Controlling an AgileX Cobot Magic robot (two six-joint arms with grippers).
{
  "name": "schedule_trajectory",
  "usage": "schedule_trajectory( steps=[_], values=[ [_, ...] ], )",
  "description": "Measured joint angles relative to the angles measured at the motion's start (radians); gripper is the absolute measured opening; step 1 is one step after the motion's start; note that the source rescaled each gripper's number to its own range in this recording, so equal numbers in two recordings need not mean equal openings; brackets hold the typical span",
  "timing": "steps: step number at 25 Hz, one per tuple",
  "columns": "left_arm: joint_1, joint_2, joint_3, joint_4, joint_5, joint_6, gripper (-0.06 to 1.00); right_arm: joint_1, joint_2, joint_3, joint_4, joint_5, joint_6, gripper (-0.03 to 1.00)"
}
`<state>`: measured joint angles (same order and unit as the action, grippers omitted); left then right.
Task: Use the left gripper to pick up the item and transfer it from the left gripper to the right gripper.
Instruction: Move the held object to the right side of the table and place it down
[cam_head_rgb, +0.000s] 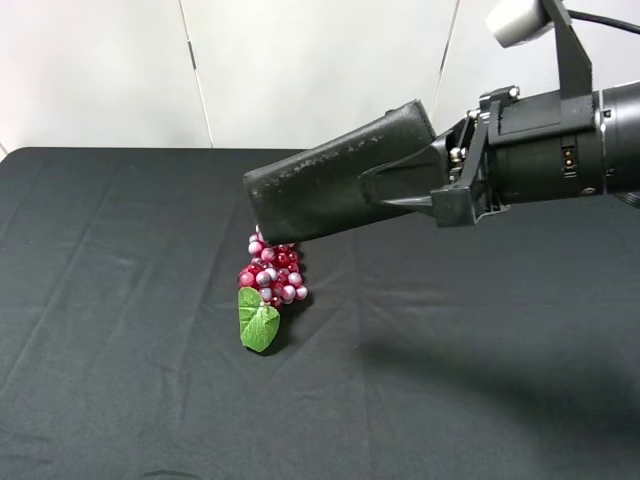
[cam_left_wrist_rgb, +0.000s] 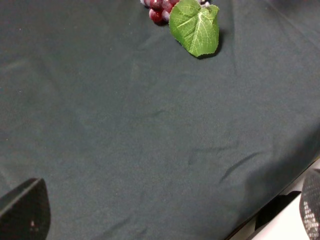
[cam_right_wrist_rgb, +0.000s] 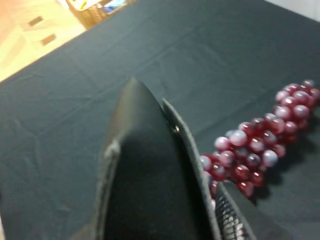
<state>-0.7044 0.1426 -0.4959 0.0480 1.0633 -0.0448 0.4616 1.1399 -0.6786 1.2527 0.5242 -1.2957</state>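
Fingers (cam_head_rgb: 405, 176) of the right gripper (cam_head_rgb: 388, 190) were clamped on one end of the item (cam_head_rgb: 320, 190), holding it tilted in the air by the grape bunch (cam_head_rgb: 272, 275), while the left gripper (cam_left_wrist_rgb: 167, 207) hung over the dark cloth (cam_left_wrist_rgb: 125, 125) with jaws spread wide, gripping nothing

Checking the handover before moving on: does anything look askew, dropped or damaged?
Nothing is dropped or damaged. The black case sits aslant in the right gripper, gripped at one end, with its free end dipping toward the grape bunch.
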Motion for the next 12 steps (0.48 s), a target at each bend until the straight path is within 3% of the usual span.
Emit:
schedule_trajectory(
  steps=[4, 12],
  values=[
    [0.063, 0.000, 0.000, 0.000, 0.000, 0.001, 1.00, 0.000, 0.000, 0.000, -0.101, -0.040, 0.090, 0.00],
    [0.325, 0.000, 0.000, 0.001, 0.000, 0.001, 1.00, 0.000, 0.036, 0.000, -0.353, -0.120, 0.297, 0.00]
  ],
)
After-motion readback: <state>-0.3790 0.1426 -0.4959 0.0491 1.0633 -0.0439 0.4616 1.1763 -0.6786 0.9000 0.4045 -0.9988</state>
